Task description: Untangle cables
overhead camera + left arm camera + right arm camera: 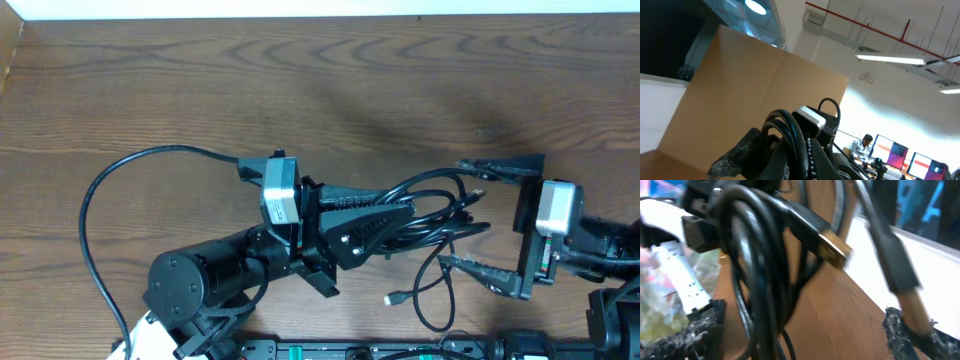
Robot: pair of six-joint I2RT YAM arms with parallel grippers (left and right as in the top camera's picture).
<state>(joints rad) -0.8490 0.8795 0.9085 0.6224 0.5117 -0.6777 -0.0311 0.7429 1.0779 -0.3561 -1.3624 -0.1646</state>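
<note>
Left tool [400, 212] clamped on the cables [447, 222] — bundle held over the bench [200, 80], one knotted clump. Right tool [490, 222] gapes wide around the loose ends — all the separating remains.

Cables [757, 270] blurred — right wrist view

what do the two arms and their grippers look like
Both arms are black; the left arm has a round joint housing and trails a thin black looping cord. Each wrist carries a white-grey camera block. The left gripper and right gripper have long, tapered, rough-textured black fingers.
</note>
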